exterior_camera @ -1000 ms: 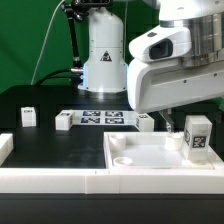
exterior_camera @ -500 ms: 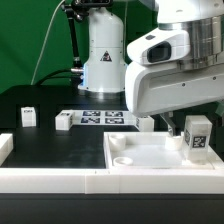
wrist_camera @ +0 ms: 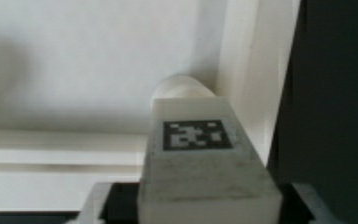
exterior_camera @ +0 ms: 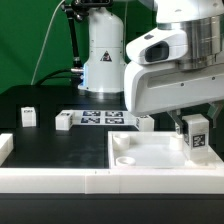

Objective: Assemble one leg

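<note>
My gripper (exterior_camera: pixel 194 122) is shut on a leg (exterior_camera: pixel 197 134), a small white block with a black-and-white tag facing out. It holds the leg upright at the near right corner of the large flat white panel (exterior_camera: pixel 150 158). In the wrist view the leg (wrist_camera: pixel 197 140) fills the gap between the dark fingers (wrist_camera: pixel 115 204), its rounded tip pointing at the panel (wrist_camera: pixel 69 70) near its edge. Three more legs lie on the black table: one far left (exterior_camera: pixel 28 116), one beside the marker board (exterior_camera: pixel 64 121), one behind the panel (exterior_camera: pixel 146 122).
The marker board (exterior_camera: pixel 100 119) lies flat at the middle of the table. The robot base (exterior_camera: pixel 103 55) stands behind it. A low white rail (exterior_camera: pixel 50 181) runs along the front edge. A round socket (exterior_camera: pixel 122 158) shows at the panel's near left corner.
The gripper and the held leg have stayed at the panel's right corner. The other legs have not moved.
</note>
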